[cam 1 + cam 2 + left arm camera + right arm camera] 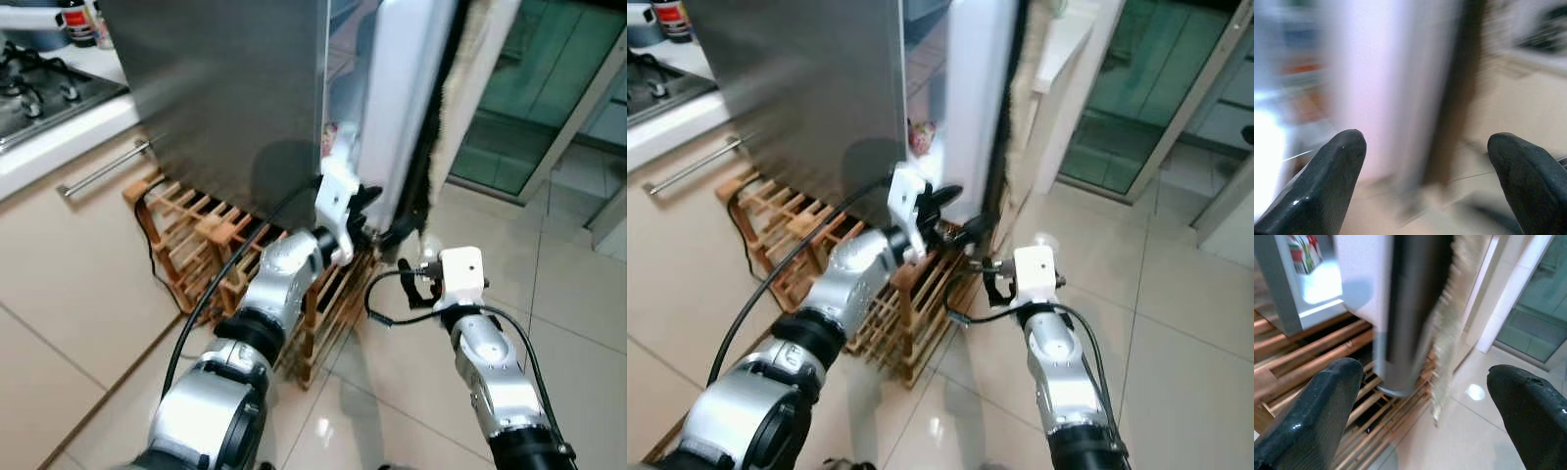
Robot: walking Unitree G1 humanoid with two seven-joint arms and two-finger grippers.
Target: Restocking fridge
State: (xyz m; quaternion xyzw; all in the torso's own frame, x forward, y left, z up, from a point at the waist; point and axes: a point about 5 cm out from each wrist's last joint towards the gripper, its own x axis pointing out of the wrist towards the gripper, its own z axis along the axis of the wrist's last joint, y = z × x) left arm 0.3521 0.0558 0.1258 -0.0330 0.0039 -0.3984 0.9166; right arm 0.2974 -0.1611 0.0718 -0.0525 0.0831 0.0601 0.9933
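The steel fridge [235,88] stands on a wooden rack [211,235], its white door [407,98] ajar. Left gripper [377,217] and right gripper [409,279], jaws apart, flank the door's bottom edge above glossy tiles [578,284].

The floor [578,284] is laid with large glossy cream tiles that catch a bright reflection, and a slatted wooden rack [211,245] lies on it with a black cable [152,250] looped along its edge. On the robot's left stands a cream cabinet front [59,255] with a long metal bar handle [103,168], under a white tabletop [59,127] bearing a gas hob [34,83] with dark bottles [76,22] behind. Ahead on the right, a pale-framed door with greenish glass [529,98] stands beside a white wall edge.
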